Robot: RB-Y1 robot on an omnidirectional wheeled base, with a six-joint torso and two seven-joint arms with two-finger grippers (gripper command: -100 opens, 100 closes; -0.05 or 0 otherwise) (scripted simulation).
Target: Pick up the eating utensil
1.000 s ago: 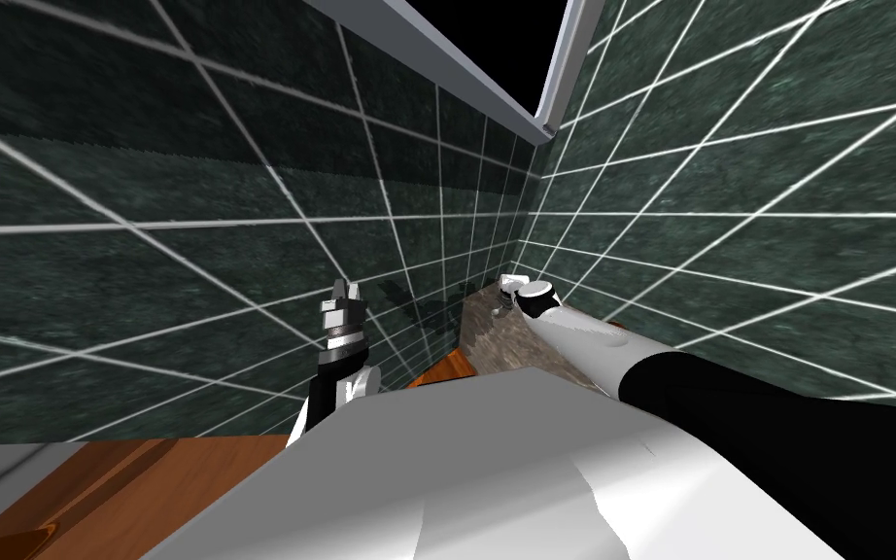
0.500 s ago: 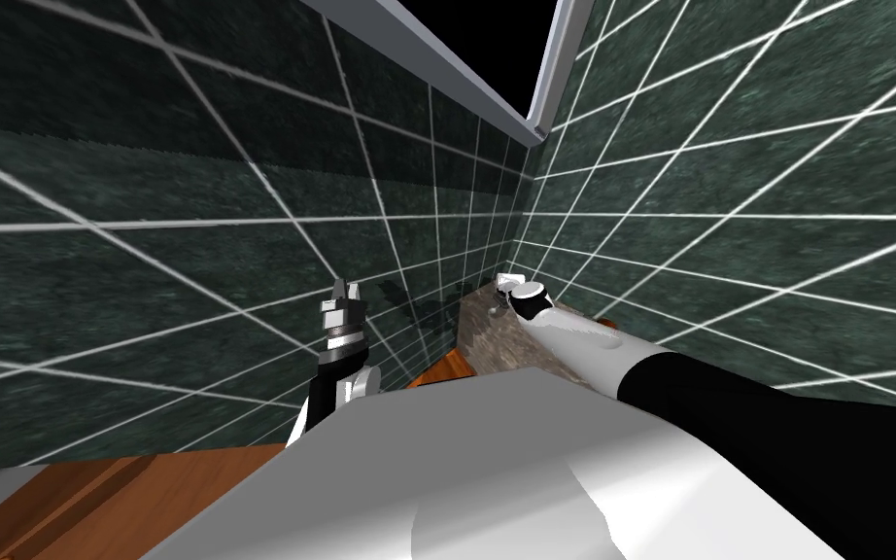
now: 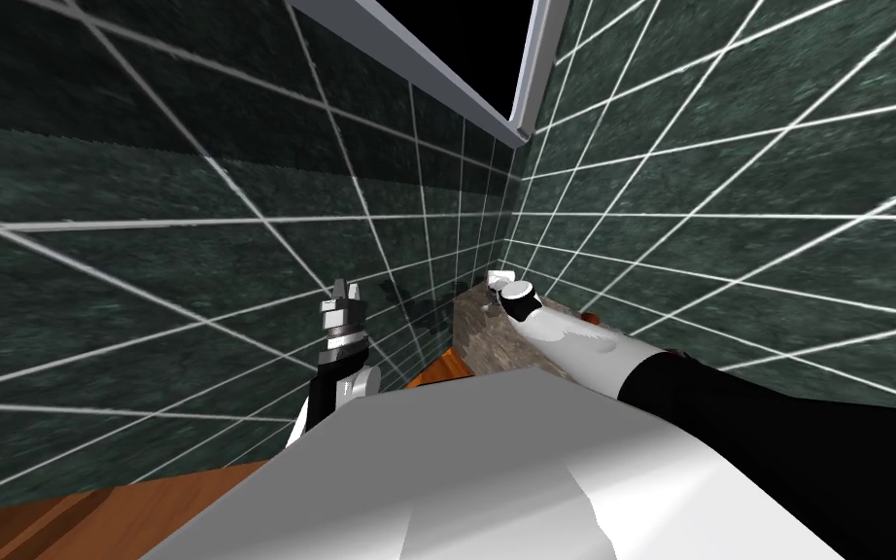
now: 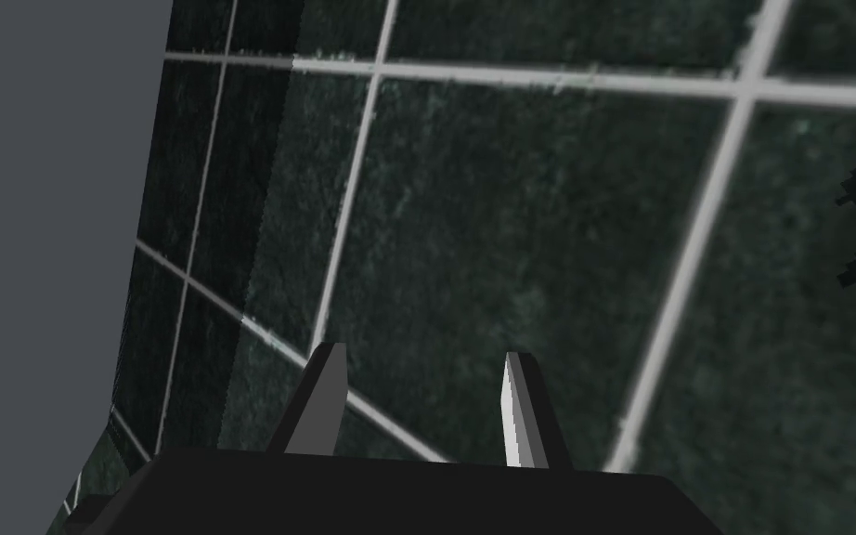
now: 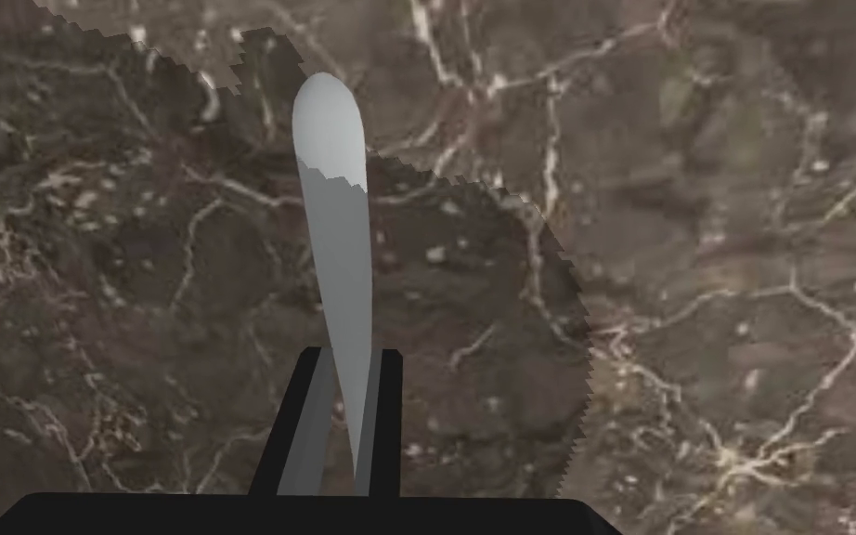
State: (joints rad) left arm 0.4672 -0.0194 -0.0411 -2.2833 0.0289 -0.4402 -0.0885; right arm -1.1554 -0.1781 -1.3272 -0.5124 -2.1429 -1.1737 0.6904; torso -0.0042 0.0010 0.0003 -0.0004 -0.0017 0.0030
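- Orange-brown wood comes first: a wooden surface (image 3: 96, 515) lies along the lower left of the head view, below a dark green tiled wall (image 3: 145, 243) with white joints.
- The left gripper (image 3: 345, 289) is raised in front of that wall, to the left of the counter and well apart from it. In its wrist view (image 4: 421, 409) the two fingers (image 4: 319, 409) stand apart with nothing between them.
- A grey window frame (image 3: 417, 66) runs on a slant above the tiles. A black area (image 3: 465, 39) lies inside it.
- A counter (image 3: 480, 340) of brown stone with pale veins sits in the corner where the two tiled walls meet. The same marbled stone lies under the right hand in its wrist view (image 5: 695, 279).
- The right gripper (image 3: 504, 288) reaches out over the far end of the counter, close to the corner. In its wrist view (image 5: 352, 362) both fingers (image 5: 310, 427) are pressed together onto the utensil.
- The utensil (image 5: 335, 241) is light grey and slim, with a rounded end. It runs from between the right fingers out past their tips, over the counter. Its rounded end is lit, while the rest lies in a jagged shadow (image 5: 473, 306) cast on the stone. I cannot tell whether it touches the counter.
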